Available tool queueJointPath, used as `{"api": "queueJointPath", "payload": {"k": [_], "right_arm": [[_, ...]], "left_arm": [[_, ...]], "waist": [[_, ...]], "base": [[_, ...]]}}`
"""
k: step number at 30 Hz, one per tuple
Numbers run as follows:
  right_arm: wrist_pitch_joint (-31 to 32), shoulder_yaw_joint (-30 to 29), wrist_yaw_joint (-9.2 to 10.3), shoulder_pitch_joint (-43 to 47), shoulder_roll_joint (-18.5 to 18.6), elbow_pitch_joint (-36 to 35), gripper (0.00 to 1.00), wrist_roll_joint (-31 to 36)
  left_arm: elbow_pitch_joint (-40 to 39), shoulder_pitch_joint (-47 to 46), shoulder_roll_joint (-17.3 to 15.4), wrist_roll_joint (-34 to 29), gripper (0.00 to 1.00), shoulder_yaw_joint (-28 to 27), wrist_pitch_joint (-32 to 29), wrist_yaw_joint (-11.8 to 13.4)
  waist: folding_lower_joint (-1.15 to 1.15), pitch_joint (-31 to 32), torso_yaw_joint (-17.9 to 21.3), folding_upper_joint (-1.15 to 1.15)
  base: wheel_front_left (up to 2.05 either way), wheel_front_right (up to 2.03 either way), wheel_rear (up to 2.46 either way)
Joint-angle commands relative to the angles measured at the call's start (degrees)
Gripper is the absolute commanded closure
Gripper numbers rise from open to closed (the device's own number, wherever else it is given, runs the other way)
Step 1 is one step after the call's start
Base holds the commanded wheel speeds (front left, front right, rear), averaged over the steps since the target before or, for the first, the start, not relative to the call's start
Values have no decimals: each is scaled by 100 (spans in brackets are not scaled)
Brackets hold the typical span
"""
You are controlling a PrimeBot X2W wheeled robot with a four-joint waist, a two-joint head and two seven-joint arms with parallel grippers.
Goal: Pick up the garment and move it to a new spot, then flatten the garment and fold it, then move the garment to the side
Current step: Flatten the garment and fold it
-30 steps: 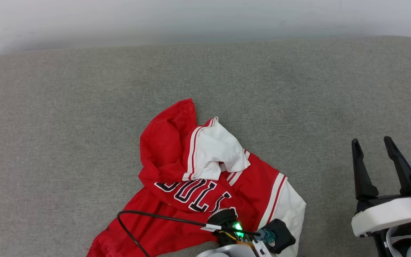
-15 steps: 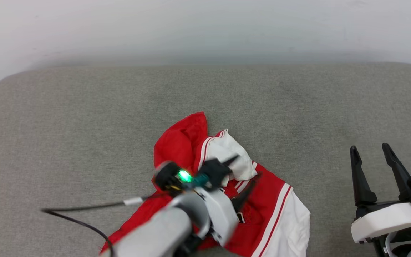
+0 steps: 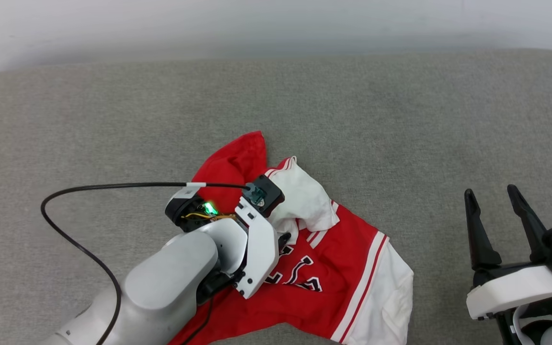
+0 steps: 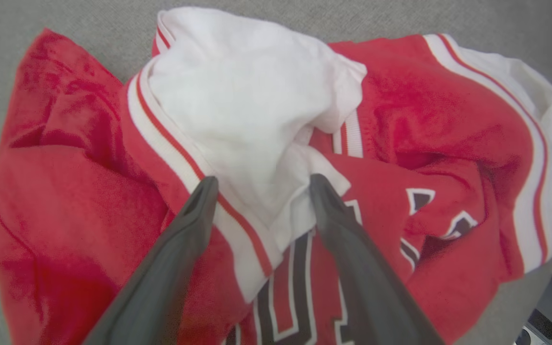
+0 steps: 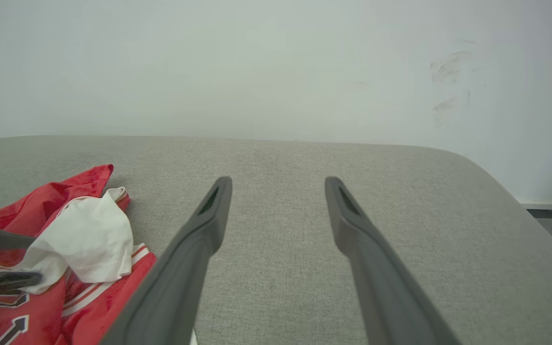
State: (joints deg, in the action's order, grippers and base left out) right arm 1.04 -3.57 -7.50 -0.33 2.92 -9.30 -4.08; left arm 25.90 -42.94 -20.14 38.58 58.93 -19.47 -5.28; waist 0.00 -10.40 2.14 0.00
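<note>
Garment: the red garment lies crumpled on the bench, low in the middle of the head view; it sits at the lower left of the right wrist view.
Sleeve: a white sleeve end is folded over on top, edged with white, red-striped trim.
Lettering: black characters outlined in white show below that fold.
Left claw: the left claw points down at the garment, fingers apart, one tip on each side of the white fold's lower edge; nothing is pinched.
Left arm: the pale forearm covers the garment's lower left part, with a green light at the wrist.
Cable: a black cable loops to the left of the arm.
Right claw: the right claw is at the lower right, fingers apart and empty, well apart from the garment.
Bench: grey fabric top, with a pale wall behind it.
</note>
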Motion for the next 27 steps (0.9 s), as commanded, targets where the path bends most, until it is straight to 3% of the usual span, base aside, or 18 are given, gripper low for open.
{"api": "queueJointPath", "payload": {"k": [1,2,3,5,10,16,27], "right_arm": [[-53,2,2,-103,-7,41,0,-38],[-66,11,2,-119,-7,60,0,-46],[-78,11,2,-138,-7,80,0,-46],[-110,5,2,-172,-7,113,0,-62],[-147,-39,2,-200,-7,182,0,-78],[-136,-76,2,-187,-7,201,0,-58],[-140,-128,2,-63,-8,152,0,-84]], "left_arm": [[91,-141,2,85,0,91,-212,-79],[111,-190,3,99,8,103,-247,-100],[139,-244,7,102,51,120,-250,-116],[180,-320,20,91,100,89,-131,-128],[248,-468,23,84,100,-113,278,-17],[215,-390,-76,338,100,-683,941,373],[-310,1524,-839,1604,100,-2392,2263,1633]], "waist": [[0,-126,93,0],[0,-154,114,0],[0,-173,128,0],[0,-203,143,0],[0,-195,129,0],[0,-134,56,0],[0,-131,-86,0]], "base": [[0,0,0],[0,0,0],[0,0,0],[0,0,0],[0,0,0],[0,0,0],[0,0,0]]}}
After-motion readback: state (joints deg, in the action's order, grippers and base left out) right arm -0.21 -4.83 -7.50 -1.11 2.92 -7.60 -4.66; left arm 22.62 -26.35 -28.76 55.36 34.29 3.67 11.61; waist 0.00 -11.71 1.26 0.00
